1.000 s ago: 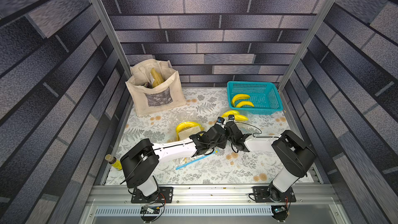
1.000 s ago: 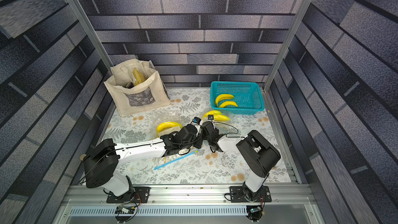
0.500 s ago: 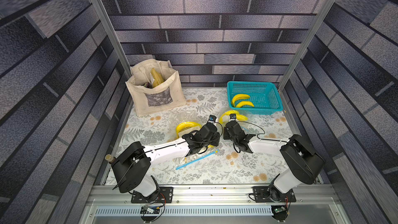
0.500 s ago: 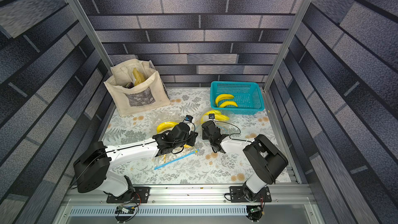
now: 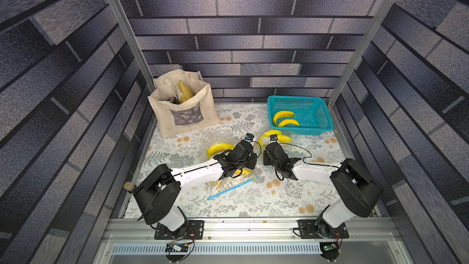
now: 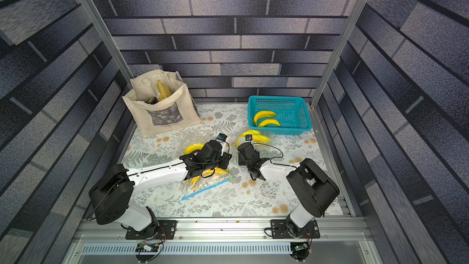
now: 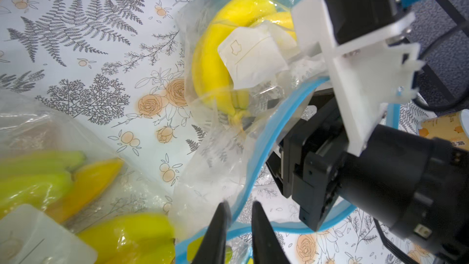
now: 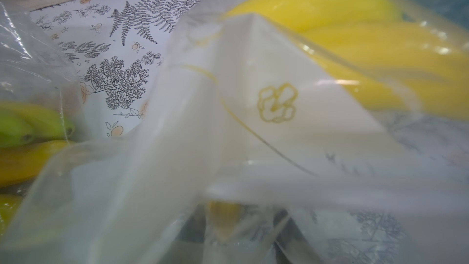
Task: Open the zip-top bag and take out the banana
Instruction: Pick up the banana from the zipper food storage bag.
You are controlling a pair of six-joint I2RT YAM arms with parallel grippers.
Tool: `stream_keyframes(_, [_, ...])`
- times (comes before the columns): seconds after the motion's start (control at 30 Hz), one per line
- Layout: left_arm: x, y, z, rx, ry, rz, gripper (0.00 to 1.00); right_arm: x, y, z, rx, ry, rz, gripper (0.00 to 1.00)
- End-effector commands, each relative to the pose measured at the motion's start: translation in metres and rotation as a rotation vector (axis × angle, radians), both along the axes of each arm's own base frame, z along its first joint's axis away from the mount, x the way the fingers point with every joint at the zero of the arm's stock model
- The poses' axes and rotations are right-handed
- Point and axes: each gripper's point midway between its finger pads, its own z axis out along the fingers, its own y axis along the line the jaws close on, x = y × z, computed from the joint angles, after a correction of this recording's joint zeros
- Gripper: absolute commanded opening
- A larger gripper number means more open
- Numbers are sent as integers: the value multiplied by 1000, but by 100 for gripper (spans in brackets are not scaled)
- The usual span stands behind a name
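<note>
Bag (image 7: 220, 179) unzipped; banana (image 7: 210, 54) not yet out. Your left tool (image 7: 238, 212) stands slightly open at the zip (image 7: 262, 138); right tool (image 7: 261, 113) state: part open.

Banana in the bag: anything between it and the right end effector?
Nothing solid visible: the bag's blue zip rim gapes around the right end effector, whose tips sit by the banana stem. Crumpled clear film there may intervene.
</note>
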Motion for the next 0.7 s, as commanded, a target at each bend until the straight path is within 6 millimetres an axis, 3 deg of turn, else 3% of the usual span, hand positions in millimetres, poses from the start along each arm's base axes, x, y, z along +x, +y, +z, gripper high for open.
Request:
stream_keyframes(0.0, [2, -10, 4, -25, -2, -44, 20, 9, 5, 0, 4, 9, -8, 45])
stream_keyframes(0.37, [-2, -11, 8, -48, 0, -51, 21, 14, 8, -37, -89, 125, -32, 36])
stream_keyframes(0.67, [-5, -9, 11, -51, 0, -52, 24, 8, 6, -34, -85, 142, -19, 16])
